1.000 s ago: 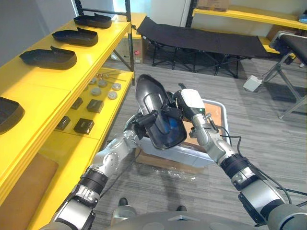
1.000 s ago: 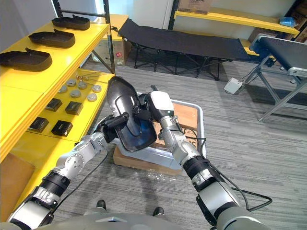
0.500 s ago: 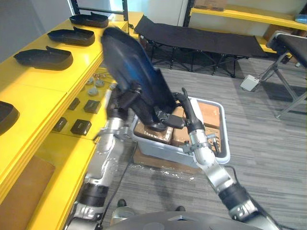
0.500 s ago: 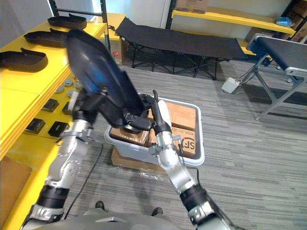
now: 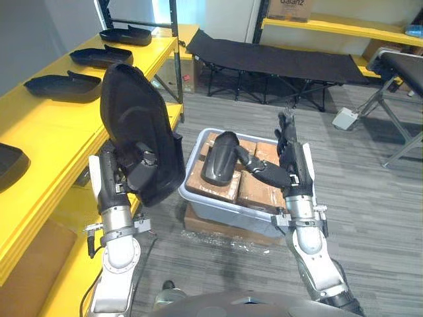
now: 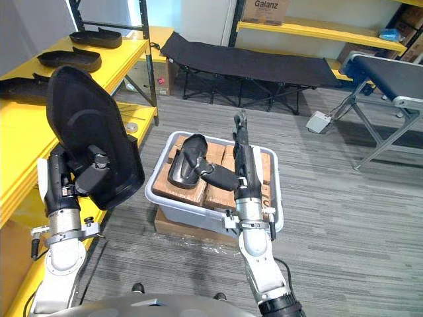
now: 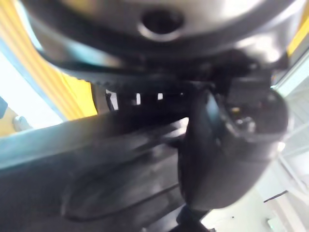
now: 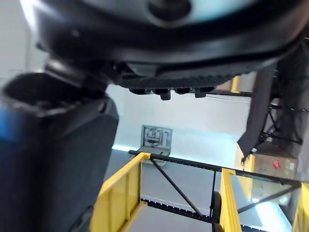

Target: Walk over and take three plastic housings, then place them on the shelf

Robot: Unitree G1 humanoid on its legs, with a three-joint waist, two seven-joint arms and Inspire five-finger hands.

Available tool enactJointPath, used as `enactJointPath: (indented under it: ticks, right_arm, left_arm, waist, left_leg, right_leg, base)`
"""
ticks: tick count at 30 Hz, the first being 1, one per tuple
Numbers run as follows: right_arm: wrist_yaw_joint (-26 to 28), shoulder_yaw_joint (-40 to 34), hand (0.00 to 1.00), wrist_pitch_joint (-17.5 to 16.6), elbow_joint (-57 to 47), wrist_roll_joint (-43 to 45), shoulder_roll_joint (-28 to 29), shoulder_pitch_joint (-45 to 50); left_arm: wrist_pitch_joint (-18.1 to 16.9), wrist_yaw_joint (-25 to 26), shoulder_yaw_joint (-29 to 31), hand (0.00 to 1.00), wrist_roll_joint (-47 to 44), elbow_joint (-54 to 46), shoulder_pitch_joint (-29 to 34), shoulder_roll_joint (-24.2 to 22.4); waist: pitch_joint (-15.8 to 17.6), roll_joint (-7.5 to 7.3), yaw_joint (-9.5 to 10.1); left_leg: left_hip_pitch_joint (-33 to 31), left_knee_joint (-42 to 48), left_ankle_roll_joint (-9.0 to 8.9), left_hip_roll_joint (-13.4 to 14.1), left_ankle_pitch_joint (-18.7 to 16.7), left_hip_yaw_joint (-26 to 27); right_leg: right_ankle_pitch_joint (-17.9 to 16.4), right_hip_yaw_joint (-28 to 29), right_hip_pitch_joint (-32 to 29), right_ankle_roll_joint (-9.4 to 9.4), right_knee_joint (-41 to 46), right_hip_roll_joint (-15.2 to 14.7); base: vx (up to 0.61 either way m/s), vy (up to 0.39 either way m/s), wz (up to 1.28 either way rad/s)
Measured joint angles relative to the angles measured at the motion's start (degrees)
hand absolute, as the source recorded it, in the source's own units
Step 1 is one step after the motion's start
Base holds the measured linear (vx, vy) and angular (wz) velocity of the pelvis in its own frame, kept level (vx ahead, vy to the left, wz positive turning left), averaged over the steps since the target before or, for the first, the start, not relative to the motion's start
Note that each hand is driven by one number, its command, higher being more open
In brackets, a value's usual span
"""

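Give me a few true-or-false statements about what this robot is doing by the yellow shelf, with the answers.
1. The left hand holds a large black housing upright. True.
2. The grey bin is empty. False: cardboard boxes and a second black housing lie in it.
3. The right hand is raised over the bin with straight fingers. True.
4. The yellow shelf has nothing on top. False: black housings lie there in a row.
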Motion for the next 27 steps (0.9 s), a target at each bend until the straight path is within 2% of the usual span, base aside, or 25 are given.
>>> enactJointPath:
  ticks: [1,3,6,7,10,13,15,19,20,22,23,24,25,26,27]
  right_arm:
    - [2.54,-0.53,1.0,0.23,0.0,5.24,0.43,2.06]
    - [4.26,-1.8,1.0,0.89,0.01,7.81,1.75,5.27]
    - [5.04,-3.22,1.0,4.78,0.08,7.77,2.12,7.8]
    - [6.9,-3.44,1.0,6.42,0.09,7.77,2.05,8.43]
    - [12.72,-3.48,1.0,9.57,1.08,7.83,1.4,8.7]
    - [16.08,-1.0,1.0,9.58,1.27,9.71,1.14,7.69]
    - [16.2,1.28,1.0,9.58,2.43,9.6,0.99,5.33]
    - [16.17,5.64,1.0,9.88,7.74,9.57,0.3,-0.86]
    - [16.18,6.55,1.0,10.5,8.34,9.55,0.34,-1.77]
    - [16.37,7.53,1.0,10.69,9.38,9.14,0.3,-3.06]
    - [14.96,7.23,1.0,11.2,9.52,7.06,0.15,-3.57]
    - [14.5,7.04,1.0,11.27,9.51,7.06,-0.1,-3.57]
    - [12.85,6.0,1.0,11.64,9.54,7.09,-1.22,-3.67]
    - [11.98,5.5,1.0,11.76,9.54,7.14,-1.88,-3.72]
    - [10.92,4.44,1.0,11.84,9.61,7.17,-2.9,-4.13]
  left_arm:
    - [-1.9,-0.37,-0.18,0.0,-3.33,-0.01,0.45,-0.95]
    - [-4.78,-1.12,-1.1,0.0,-9.3,-0.75,1.76,-2.36]
    - [-7.67,-2.14,-3.45,0.0,-16.84,-1.97,2.2,-3.5]
    - [-8.39,-2.31,-3.63,0.0,-17.46,-2.02,2.22,-3.53]
    - [-8.71,-1.94,-3.3,0.0,-19.78,-2.03,2.47,-3.55]
    - [-8.78,-1.22,-1.55,0.0,-21.58,-2.84,3.76,-3.67]
    - [-8.77,-0.4,0.44,0.0,-21.56,-3.67,4.59,-4.48]
    - [-8.76,3.7,6.82,0.0,-21.45,-6.36,6.58,-6.86]
    - [-8.77,4.59,9.43,0.0,-21.49,-7.47,7.57,-7.43]
    - [-9.01,4.7,12.94,0.0,-21.92,-8.79,9.09,-8.22]
    - [-10.07,2.66,14.81,0.0,-23.67,-8.85,9.94,-8.41]
    - [-10.11,2.08,14.88,0.0,-24.07,-8.85,9.94,-8.38]
    - [-10.38,-0.18,14.74,0.0,-24.83,-8.84,9.99,-8.41]
    - [-10.8,-1.45,14.72,0.0,-25.61,-8.84,10.1,-8.47]
    - [-11.72,-2.79,14.72,0.0,-26.21,-8.84,10.31,-8.65]
  waist:
    - [-0.24,0.42,-0.38]
    - [-0.52,0.92,-0.72]
    - [-0.61,1.12,-0.91]
    - [-0.6,1.13,-0.94]
    - [-0.57,1.17,-0.86]
    - [-0.58,1.17,-0.34]
    - [-0.57,1.14,0.32]
    - [-0.54,1.18,3.66]
    - [-0.53,1.18,4.89]
    - [-0.47,1.19,5.97]
    - [0.11,1.31,5.71]
    - [0.26,1.35,5.58]
    - [1.12,1.9,5.14]
    - [1.4,2.28,5.24]
    - [1.84,2.65,5.85]
  left_leg:
    - [0.0,0.03,0.22,0.02,0.03,0.08]
    - [0.04,0.17,0.27,0.07,-0.27,0.31]
    - [0.06,0.29,0.27,0.19,-0.47,0.65]
    - [0.06,0.43,0.22,0.23,-0.62,0.79]
    - [-0.01,1.5,0.25,0.29,-1.56,1.05]
    - [-1.5,2.78,0.27,0.38,-2.14,-0.22]
    - [-2.73,3.47,0.36,0.36,-2.06,-1.95]
    - [-4.0,4.31,0.46,-0.13,-1.95,-6.77]
    - [-4.8,4.31,0.72,-0.49,-1.76,-8.88]
    - [-6.89,4.24,1.42,-1.18,-0.88,-11.97]
    - [-9.03,5.46,4.03,-0.78,-0.65,-9.49]
    - [-9.21,6.09,4.67,-0.44,-0.31,-8.12]
    - [-10.26,8.25,5.88,1.34,0.69,-1.95]
    - [-10.65,9.11,5.42,2.08,1.27,0.65]
    - [-10.97,9.55,3.79,1.77,2.35,2.15]
  right_leg:
    - [-0.05,0.03,-0.03,0.13,0.0,0.02]
    - [-0.02,0.21,-0.07,0.46,0.01,0.06]
    - [-0.03,0.51,-0.21,0.52,0.02,0.18]
    - [-0.03,0.61,-0.24,0.53,0.03,0.19]
    - [-0.16,0.83,0.05,0.68,0.06,0.13]
    - [-0.3,-0.28,0.34,0.68,0.31,0.1]
    - [-0.29,-1.97,0.51,0.68,0.32,0.11]
    - [-1.03,-6.66,2.86,0.92,0.32,0.04]
    - [-1.53,-8.86,3.65,1.16,0.34,-0.01]
    - [-2.29,-13.92,5.23,1.52,0.38,-0.04]
    - [-3.13,-20.44,7.6,2.14,0.94,-0.35]
    - [-3.29,-21.88,8.15,2.23,1.29,-0.45]
    - [-4.46,-26.78,10.23,2.74,3.19,-1.08]
    - [-5.13,-28.63,10.99,3.22,4.16,-1.43]
    - [-6.65,-30.75,12.27,4.69,6.09,-2.66]
  base:
    - [0.05,-0.003,-0.02]
    - [0.06,-0.002,-0.06]
    - [0.05,-0.002,-0.06]
    - [0.03,-0.001,-0.07]
    - [0.02,0.002,-0.05]
    - [0.02,0.0,0.14]
    - [0.01,-0.009,0.44]
    - [0.0,-0.01,0.63]
    - [0.0,-0.017,0.81]
    - [-0.01,-0.018,1.53]
    - [0.0,0.002,1.95]
    - [0.02,0.038,2.39]
    - [0.02,0.051,1.76]
    - [0.02,0.096,2.13]
    - [0.01,0.138,1.31]
